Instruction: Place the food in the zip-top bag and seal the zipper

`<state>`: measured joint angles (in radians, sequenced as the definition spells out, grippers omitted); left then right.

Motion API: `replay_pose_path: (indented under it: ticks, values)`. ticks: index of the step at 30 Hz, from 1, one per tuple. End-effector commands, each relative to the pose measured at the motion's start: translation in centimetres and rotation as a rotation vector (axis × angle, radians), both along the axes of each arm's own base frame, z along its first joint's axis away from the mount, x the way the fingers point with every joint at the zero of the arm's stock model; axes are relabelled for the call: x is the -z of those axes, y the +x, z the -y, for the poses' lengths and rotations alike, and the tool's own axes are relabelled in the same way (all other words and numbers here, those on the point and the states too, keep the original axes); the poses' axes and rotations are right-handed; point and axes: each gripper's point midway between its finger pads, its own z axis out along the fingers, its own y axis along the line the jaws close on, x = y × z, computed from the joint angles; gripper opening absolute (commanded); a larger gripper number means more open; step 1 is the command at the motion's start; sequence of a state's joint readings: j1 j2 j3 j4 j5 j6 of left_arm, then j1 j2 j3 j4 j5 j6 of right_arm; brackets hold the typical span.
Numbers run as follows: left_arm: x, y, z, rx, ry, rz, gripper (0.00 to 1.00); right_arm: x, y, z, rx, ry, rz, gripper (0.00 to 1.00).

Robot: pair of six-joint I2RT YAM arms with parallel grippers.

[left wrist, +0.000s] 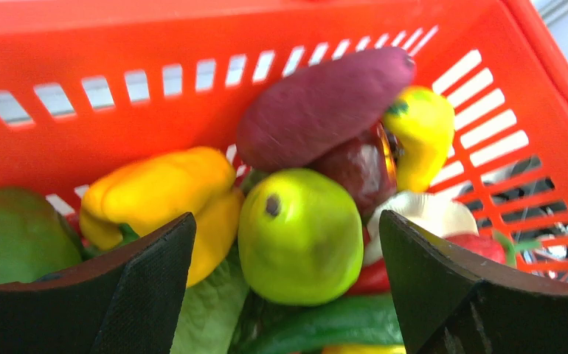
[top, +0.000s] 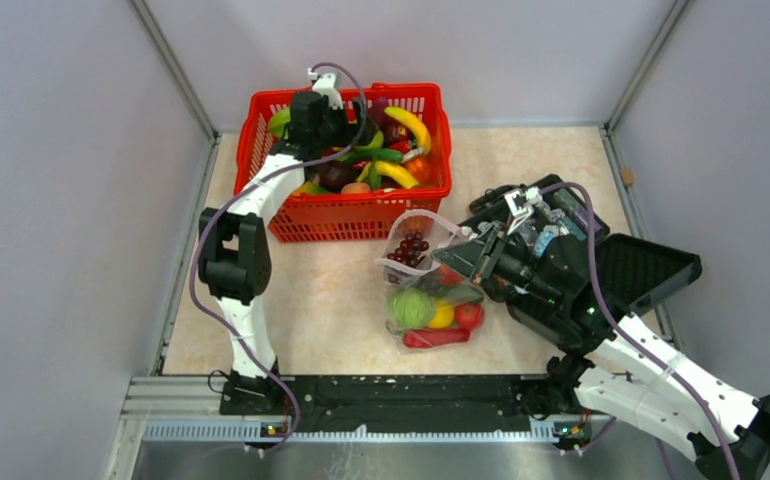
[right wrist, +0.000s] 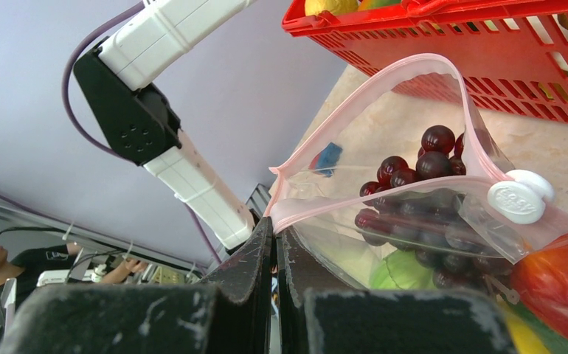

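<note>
The zip-top bag (top: pixel 423 216) lies mid-table with its mouth held up and open. Inside are purple grapes (top: pixel 411 248), green cabbage (top: pixel 411 308), a lemon (top: pixel 442 316), a tomato (top: pixel 469 316) and a red chili (top: pixel 435 338). My right gripper (right wrist: pixel 275 228) is shut on the bag's edge at the pink zipper (right wrist: pixel 414 66), near the white slider (right wrist: pixel 515 200). My left gripper (left wrist: pixel 287 216) hangs open inside the red basket (left wrist: pixel 82 44). A green pear (left wrist: pixel 299 236) sits between its fingers with a gap on each side.
The basket (top: pixel 361 215) at the back holds more food: a yellow pepper (left wrist: pixel 159 188), a purple sweet potato (left wrist: pixel 318 103), bananas (top: pixel 408 125). An open black case (top: pixel 651 270) lies right of the bag, under my right arm. Grey walls enclose the table.
</note>
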<state>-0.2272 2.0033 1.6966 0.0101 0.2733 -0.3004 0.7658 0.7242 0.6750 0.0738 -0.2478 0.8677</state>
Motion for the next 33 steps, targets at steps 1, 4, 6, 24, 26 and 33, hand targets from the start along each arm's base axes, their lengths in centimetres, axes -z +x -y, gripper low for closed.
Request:
replay_pose_path:
  ticks: [1,4,6,24,26,33]
  values:
    - [-0.9,-2.5,-0.4,0.057,0.065,0.019,0.9,-2.8,-0.5,0.2,-0.001,0.07,0.056,0.0]
    - [-0.5,-2.8,-0.2,0.067,0.078,0.006,0.83,-2.7,-0.5,0.2,-0.005,0.072,0.052,0.0]
    - [-0.3,-2.9,-0.3,0.059,0.096,-0.003,0.84,-2.7,-0.6,0.2,-0.006,0.07,0.05,0.0]
    - [0.5,-0.2,0.9,0.019,0.132,0.024,0.67,-2.5,-0.3,0.0,-0.001,0.067,0.044,0.0]
    - [1.2,-0.8,1.1,0.038,0.135,0.012,0.62,-2.4,-0.3,0.1,0.0,0.063,0.043,0.0]
    - [0.5,-3.1,1.5,0.098,0.121,0.015,0.3,-2.5,-0.2,-0.1,-0.003,0.065,0.04,0.0]
